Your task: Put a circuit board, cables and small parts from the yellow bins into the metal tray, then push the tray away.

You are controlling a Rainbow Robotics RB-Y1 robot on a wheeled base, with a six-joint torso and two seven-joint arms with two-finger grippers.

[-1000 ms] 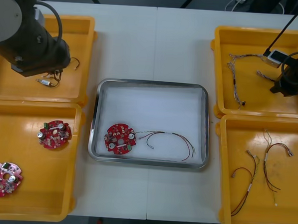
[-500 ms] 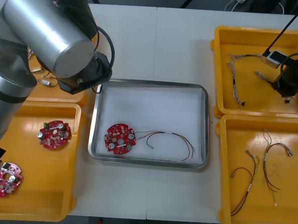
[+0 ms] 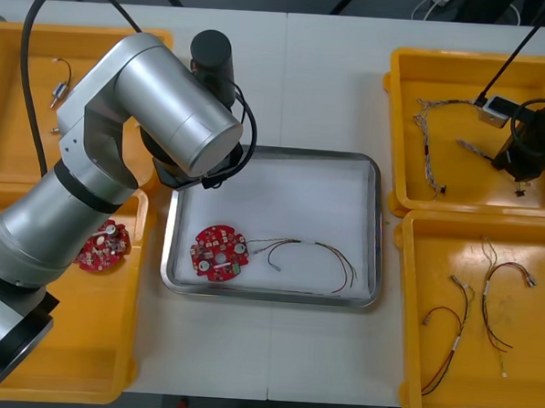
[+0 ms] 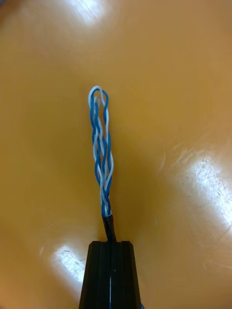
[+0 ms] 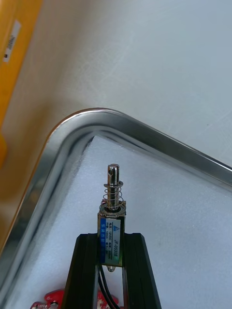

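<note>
The metal tray point(image 3: 378, 237) sits at mid-table between the yellow bins. Along its near edge lie a round red circuit board point(image 3: 220, 252) and, just beside it, a red and yellow cable point(image 3: 316, 252).

The left arm reaches from the near-left corner across the near left bin point(image 3: 64, 339), its wrist bent over the tray's far-left corner. There the left gripper point(image 5: 111, 241) hangs above the white lining, its fingers apart by the width of a small metal part point(image 5: 112, 212) clamped between them. The part's long axis runs in line with the fingers, and its sprung pin points away from them toward the corner rim. It bears a blue label whose print is too fine to read surely.

Farthest off, over the far right bin point(image 3: 397, 92), the right gripper point(image 4: 111, 244) is pinched tight on the black end of a twisted blue and white cable point(image 4: 101, 149), which stretches straight out from the fingertips.
</note>
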